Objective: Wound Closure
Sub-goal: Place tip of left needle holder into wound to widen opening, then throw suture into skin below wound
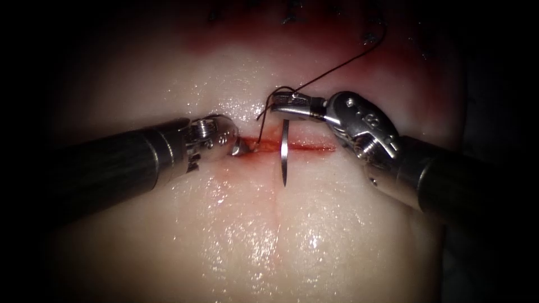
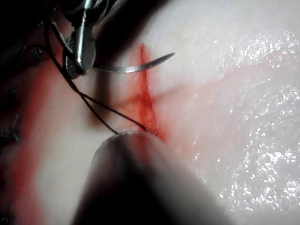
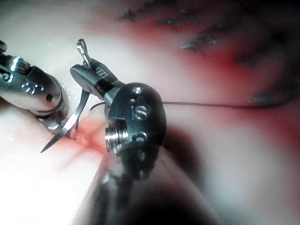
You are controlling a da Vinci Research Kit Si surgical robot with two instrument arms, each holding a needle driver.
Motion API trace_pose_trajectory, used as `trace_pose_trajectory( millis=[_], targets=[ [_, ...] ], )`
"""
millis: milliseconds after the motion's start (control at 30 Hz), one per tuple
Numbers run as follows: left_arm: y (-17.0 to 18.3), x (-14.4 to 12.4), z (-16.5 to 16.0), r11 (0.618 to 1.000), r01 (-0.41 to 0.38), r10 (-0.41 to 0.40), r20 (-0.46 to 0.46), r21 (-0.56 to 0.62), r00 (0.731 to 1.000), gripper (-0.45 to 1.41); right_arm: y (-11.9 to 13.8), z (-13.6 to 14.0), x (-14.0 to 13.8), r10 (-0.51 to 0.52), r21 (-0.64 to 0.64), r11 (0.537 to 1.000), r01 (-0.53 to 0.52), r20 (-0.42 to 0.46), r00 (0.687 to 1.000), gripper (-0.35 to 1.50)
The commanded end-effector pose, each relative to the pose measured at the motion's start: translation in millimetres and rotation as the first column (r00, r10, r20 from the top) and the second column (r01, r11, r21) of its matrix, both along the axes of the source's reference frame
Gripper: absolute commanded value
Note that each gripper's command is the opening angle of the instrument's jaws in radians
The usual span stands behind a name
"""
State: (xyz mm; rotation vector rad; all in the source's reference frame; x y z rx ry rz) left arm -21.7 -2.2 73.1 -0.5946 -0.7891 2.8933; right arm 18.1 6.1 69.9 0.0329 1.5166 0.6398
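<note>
1. Clearly the right end effector (image 1: 281,108) is clamped on the needle (image 1: 284,154) near its thread end, so the curved body hangs free over the cut (image 1: 303,147), its point out of the tissue (image 1: 269,235)
2. Thread (image 1: 337,67) runs from those jaws up and to the right over the red fluid (image 1: 236,39) – a short loop also drops to the cut
3. Left end effector (image 1: 240,147) presses its tip at the cut's left end, probably steadying the edge – whether its jaws grip anything I cannot tell
</note>
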Motion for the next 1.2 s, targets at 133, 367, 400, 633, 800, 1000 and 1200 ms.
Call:
trace_pose_trajectory(
  millis=[133,367,400,633,800,1000,1200],
  targets=[
    [0.7,-0.3,0.0,1.0,0.027,-0.027,0.008,0.002,1.0,0.42,0.4,2.3,1.6,0.029,-0.094,0.995,-0.028,0.006,1.0,-0.35],
    [0.6,-0.4,-0.5,0.998,0.067,-0.067,0.019,-0.012,0.998,0.62,1.3,3.5,2.4,0.055,-0.181,0.982,-0.053,0.004,0.999,-0.35],
    [0.7,-0.4,-0.5,0.998,0.069,-0.069,0.021,-0.012,0.997,0.63,1.4,3.6,2.5,0.055,-0.193,0.98,-0.053,0.008,0.998,-0.35],
    [0.7,-0.4,-0.5,0.995,0.102,-0.102,0.013,-0.007,0.995,0.64,0.9,4.5,2.8,0.066,-0.268,0.962,-0.056,0.029,0.997,-0.35],
    [0.6,-0.4,-0.6,0.993,0.114,-0.114,0.015,-0.007,0.993,0.65,-0.3,5.6,3.2,0.071,-0.332,0.942,-0.052,0.045,0.996,-0.35],
    [0.7,-0.5,-1.2,0.992,0.128,-0.128,0.027,-0.006,0.991,0.67,-1.5,7.0,3.7,0.06,-0.387,0.922,-0.021,0.089,0.994,-0.35],
    [0.7,-0.7,-2.0,0.99,0.143,-0.143,0.038,-0.002,0.989,0.68,-1.9,7.3,3.9,0.056,-0.415,0.91,-0.008,0.105,0.993,-0.35]
  ],
)
